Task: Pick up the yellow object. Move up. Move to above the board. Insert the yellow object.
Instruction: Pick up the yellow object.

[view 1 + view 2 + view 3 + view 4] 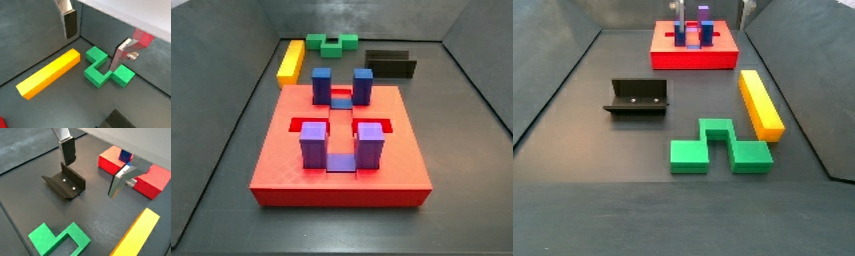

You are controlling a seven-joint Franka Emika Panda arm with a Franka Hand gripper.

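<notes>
The yellow object (pixel 50 72) is a long bar, yellow on top with orange sides. It lies flat on the dark floor and also shows in the other views (pixel 137 235) (pixel 293 60) (pixel 759 102). The board (pixel 278 150) is a red slab with blue and purple posts, also seen in a side view (pixel 694 58) and partly in a wrist view (pixel 110 160). My gripper (pixel 91 50) (pixel 90 177) hangs open and empty, high above the floor. It is apart from the bar, with nothing between its fingers (pixel 67 27). It does not show clearly in the side views.
A green notched block (pixel 107 67) (pixel 714 148) lies right beside the bar's end. The fixture (pixel 65 182) (pixel 637 97) stands on the floor between the board and the green block. Grey walls (pixel 225 100) enclose the floor.
</notes>
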